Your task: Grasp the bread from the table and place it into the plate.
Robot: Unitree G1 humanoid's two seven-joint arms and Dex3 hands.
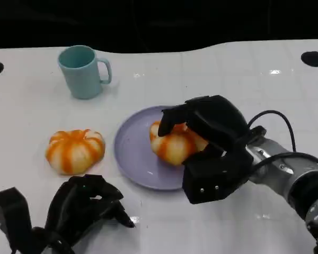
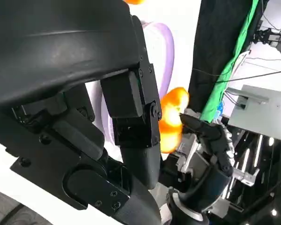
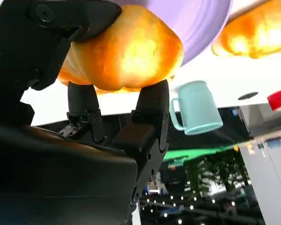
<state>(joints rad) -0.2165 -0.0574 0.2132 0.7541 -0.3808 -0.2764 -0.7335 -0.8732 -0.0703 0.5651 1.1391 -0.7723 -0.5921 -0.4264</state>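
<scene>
While the right hand (image 1: 212,151) sits over the purple plate (image 1: 132,153) in the head view, its fingers are wrapped around the bread (image 1: 175,144), which is over the plate's right half; can't tell if it's touching the surface. Left hand (image 1: 85,206) hovers above the white bench (image 1: 201,79) just short of the plate's near-left rim, fingers curled in, nothing in them. A second orange bun (image 1: 75,150) lies on the bench just ahead of the left hand, left of the plate. A teal mug (image 1: 84,71) stands well beyond both hands, handle toward the right.

Left wrist view: left hand's black shell and fingers (image 2: 131,117) up close, holding nothing. Past them, plate rim (image 2: 161,56), and the bread (image 2: 171,117) gripped in the right hand (image 2: 201,133).

Right wrist view: right hand's fingers (image 3: 150,112) clamped on the bread (image 3: 126,56), plate (image 3: 201,23) right behind it. Second bun (image 3: 257,33) beyond the plate edge, mug (image 3: 196,108) further out.
</scene>
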